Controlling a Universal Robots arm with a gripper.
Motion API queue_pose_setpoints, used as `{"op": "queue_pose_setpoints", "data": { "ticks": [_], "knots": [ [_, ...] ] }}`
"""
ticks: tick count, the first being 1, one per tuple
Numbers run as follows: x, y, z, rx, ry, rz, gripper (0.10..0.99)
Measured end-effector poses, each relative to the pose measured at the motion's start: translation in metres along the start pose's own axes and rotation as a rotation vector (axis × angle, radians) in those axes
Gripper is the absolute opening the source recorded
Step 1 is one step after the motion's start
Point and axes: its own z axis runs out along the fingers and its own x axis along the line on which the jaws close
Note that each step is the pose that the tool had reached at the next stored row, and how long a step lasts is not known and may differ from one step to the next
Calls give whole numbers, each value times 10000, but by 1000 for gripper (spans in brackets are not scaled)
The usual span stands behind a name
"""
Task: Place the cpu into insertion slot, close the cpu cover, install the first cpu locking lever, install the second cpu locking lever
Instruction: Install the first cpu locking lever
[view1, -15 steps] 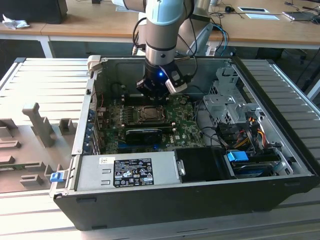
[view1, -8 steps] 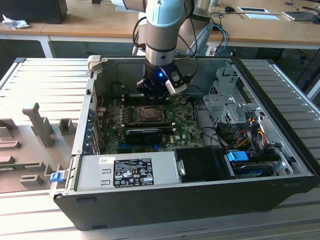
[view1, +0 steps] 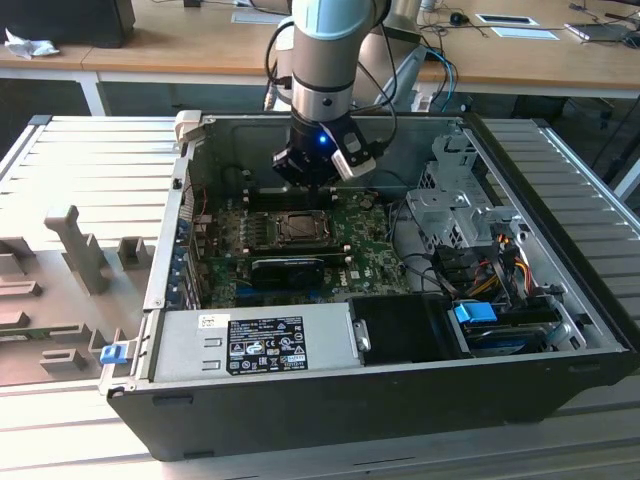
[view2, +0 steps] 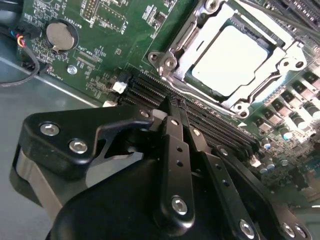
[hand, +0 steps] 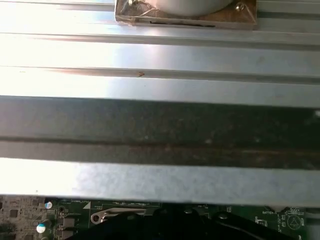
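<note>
In the second wrist view the cpu (view2: 229, 59), a pale silvery square, lies flat in the insertion slot (view1: 295, 228) on the green motherboard. The cpu cover (view2: 176, 46), a metal frame with a cut-out middle, lies down around the chip. A thin metal lever (view2: 260, 91) runs along one side of the frame; whether it is latched I cannot tell. My gripper (view2: 176, 105) hovers over the black memory slots (view2: 150, 85) beside the socket, fingers together with nothing between them. In the exterior view the gripper (view1: 318, 178) hangs just behind the socket, inside the open computer case.
A long black card (view1: 288, 268) lies in front of the socket. The grey power supply (view1: 255, 345) fills the case's front, and a drive cage (view1: 455, 205) with cables stands on the exterior view's right. A coin battery (view2: 60, 36) sits on the board. A ribbed metal table (hand: 160, 55) surrounds the case.
</note>
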Motion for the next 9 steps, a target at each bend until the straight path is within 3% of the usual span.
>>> {"op": "queue_pose_setpoints", "data": {
  "ticks": [9],
  "knots": [
    [2, -48, -7, 0, -1, 3, 106]
  ]
}}
